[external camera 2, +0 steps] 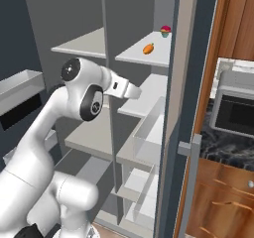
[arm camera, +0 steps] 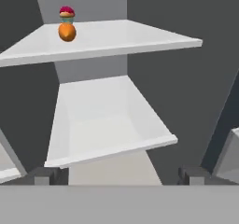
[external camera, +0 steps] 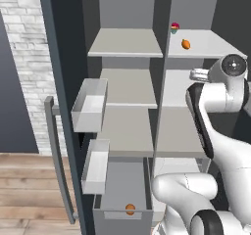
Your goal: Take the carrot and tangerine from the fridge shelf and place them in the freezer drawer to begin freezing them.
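The carrot (external camera: 186, 44) (external camera 2: 148, 48) (arm camera: 67, 32), orange with a green tip, lies on the top right fridge shelf (external camera: 213, 47) (external camera 2: 154, 59) (arm camera: 121, 36). The tangerine (external camera: 130, 209), a small plain orange ball, rests inside the pulled-out freezer drawer (external camera: 122, 223) at the bottom left. My gripper (external camera: 194, 74) (external camera 2: 137, 91) (arm camera: 116, 178) hangs one shelf level below the carrot and short of it. It is open, the fingertips (arm camera: 43, 176) stand wide apart, and nothing is between them.
A small red-topped item (external camera: 174, 27) (external camera 2: 165, 31) (arm camera: 66, 12) stands just behind the carrot. White door bins (external camera: 90, 104) (external camera 2: 149, 128) jut from both open doors. A lower shelf (arm camera: 102, 120) lies straight ahead of the hand. An oven (external camera 2: 237, 112) stands at the right.
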{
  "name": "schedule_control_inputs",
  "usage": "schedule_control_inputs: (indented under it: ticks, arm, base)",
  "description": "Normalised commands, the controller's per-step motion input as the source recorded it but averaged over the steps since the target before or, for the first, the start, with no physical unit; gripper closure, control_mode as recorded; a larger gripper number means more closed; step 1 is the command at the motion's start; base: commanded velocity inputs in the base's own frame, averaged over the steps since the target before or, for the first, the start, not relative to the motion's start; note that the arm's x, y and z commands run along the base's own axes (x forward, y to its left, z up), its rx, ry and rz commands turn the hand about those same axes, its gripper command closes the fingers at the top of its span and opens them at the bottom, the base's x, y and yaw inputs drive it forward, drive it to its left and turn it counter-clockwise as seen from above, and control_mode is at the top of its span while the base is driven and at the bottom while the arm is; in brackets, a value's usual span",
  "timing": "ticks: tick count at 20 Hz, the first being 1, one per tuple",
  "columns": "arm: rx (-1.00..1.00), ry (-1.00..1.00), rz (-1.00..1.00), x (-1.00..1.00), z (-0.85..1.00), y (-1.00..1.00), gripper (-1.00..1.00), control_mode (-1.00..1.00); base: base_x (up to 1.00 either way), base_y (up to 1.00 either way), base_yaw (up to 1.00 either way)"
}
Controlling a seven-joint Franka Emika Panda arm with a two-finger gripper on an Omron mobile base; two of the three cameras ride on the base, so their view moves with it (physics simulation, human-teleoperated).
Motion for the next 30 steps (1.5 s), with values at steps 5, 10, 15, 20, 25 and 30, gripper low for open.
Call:
schedule_control_inputs:
  ticks: [5,10,15,20,25,30]
  arm:
    - [0.01,-0.20,0.00,0.14,0.87,-0.08,-1.00,-1.00]
    - [0.11,0.00,0.01,0.25,0.78,-0.02,-1.00,-1.00]
    - [0.10,0.03,0.05,0.53,0.36,0.00,-1.00,-1.00]
    - [0.00,0.03,0.05,0.75,-0.07,0.00,-1.00,-1.00]
    - [0.00,0.01,0.06,0.73,-0.26,0.00,-1.00,-1.00]
    - [0.00,0.05,0.08,0.72,-0.23,0.00,-1.00,-1.00]
  base:
    - [0.00,0.00,0.00]
    - [0.00,0.00,0.00]
    - [0.00,0.00,0.00]
    - [0.00,0.00,0.00]
    - [0.00,0.00,0.00]
    - [0.00,0.00,0.00]
